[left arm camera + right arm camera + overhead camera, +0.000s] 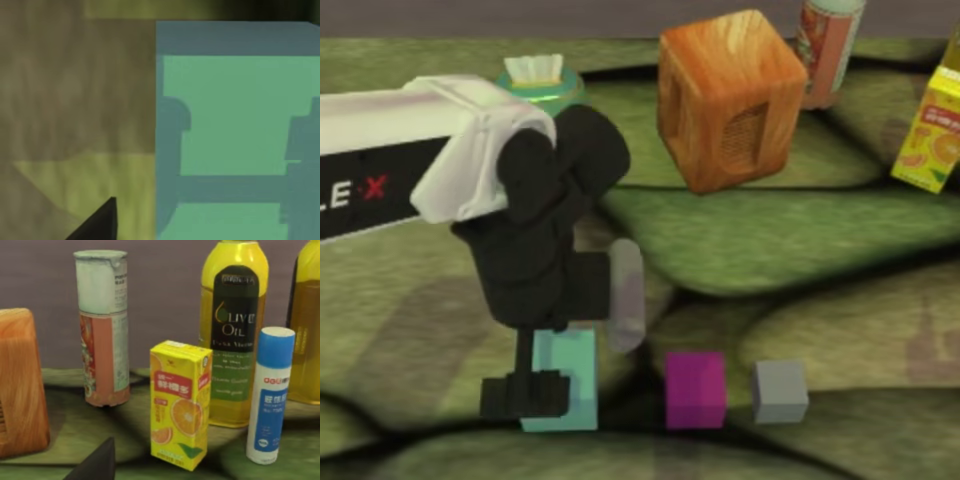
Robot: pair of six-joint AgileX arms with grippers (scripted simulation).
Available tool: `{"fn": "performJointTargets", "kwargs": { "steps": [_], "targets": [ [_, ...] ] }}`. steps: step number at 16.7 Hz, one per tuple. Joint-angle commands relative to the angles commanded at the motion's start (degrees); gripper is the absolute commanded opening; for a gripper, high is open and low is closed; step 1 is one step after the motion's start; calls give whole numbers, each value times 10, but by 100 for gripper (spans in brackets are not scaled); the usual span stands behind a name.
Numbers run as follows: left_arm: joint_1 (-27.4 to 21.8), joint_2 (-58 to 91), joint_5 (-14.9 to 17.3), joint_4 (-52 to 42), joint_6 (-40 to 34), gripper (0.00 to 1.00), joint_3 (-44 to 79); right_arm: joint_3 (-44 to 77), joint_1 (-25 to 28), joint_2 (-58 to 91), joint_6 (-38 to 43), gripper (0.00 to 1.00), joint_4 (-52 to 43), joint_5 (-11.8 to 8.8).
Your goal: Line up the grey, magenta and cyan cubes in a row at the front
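The left gripper (552, 385) is hovering over the cyan cube (568, 385), nine o'clock of the magenta cube (696, 388); jaws possibly open, cannot tell. It is needing a straight, gentle release.

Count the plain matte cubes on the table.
3, in a front row: cyan cube at left under the left claw, magenta cube in the middle, grey cube rightmost. None seem hidden.

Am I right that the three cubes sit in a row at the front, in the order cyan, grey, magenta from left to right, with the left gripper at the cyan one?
Not quite: the top view shows the order cyan cube, magenta cube, grey cube. The left gripper is indeed at the cyan one.
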Motion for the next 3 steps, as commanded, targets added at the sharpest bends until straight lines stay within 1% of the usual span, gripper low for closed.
{"fn": "performJointTargets", "kwargs": {
  "steps": [3],
  "targets": [
    [2, -14, 0, -25, -1, 100, 19, 0, 0, 0, 0, 100, 0, 0]
  ]
}}
